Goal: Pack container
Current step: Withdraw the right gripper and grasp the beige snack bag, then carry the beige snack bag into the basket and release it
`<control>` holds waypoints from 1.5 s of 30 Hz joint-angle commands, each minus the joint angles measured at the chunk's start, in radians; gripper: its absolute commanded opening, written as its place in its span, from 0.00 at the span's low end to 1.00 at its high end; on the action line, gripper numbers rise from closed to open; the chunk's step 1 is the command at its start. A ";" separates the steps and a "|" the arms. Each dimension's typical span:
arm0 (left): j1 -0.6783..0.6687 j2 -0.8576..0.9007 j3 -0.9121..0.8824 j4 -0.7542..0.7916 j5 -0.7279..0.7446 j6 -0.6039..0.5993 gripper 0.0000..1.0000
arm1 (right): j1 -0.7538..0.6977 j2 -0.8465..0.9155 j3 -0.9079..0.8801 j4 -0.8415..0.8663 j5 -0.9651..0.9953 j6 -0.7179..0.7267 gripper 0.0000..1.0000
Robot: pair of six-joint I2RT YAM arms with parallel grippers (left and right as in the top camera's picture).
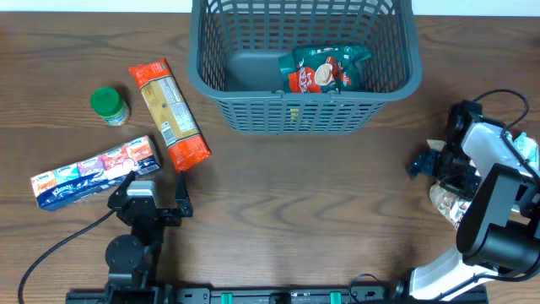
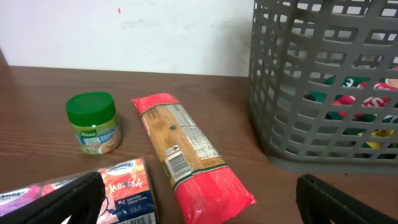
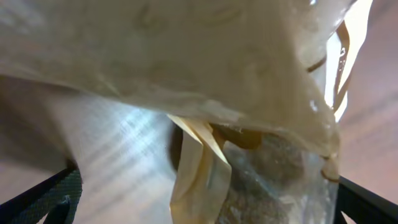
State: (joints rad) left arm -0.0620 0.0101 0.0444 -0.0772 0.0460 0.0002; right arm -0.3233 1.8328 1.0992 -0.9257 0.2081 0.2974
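The container is a large grey-blue slotted basket at the top centre, also in the left wrist view as the container. A green-and-red packet lies inside it. On the left lie a red-ended pasta packet, a green-lidded jar and a tissue pack. My left gripper stands open just short of the pasta packet and tissue pack. My right gripper is open at the right, its fingers wide on either side of a clear plastic bag.
The clear bag lies near the table's right edge under the right arm. The jar stands upright beside the pasta packet. A black cable trails from the left arm's wrist to the front left.
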 commanded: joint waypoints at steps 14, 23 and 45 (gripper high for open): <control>-0.003 -0.004 -0.027 -0.014 -0.004 -0.002 0.99 | -0.003 0.041 -0.035 0.096 -0.203 -0.177 0.48; -0.003 -0.004 -0.027 -0.014 -0.004 -0.002 0.99 | -0.002 0.036 -0.034 0.097 -0.211 -0.180 0.01; -0.003 -0.004 -0.027 -0.014 -0.004 -0.002 0.98 | 0.054 -0.547 0.372 -0.067 -0.249 -0.280 0.02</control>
State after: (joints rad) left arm -0.0620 0.0101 0.0444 -0.0772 0.0460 -0.0002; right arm -0.2985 1.3293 1.3849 -0.9783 -0.0135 0.0837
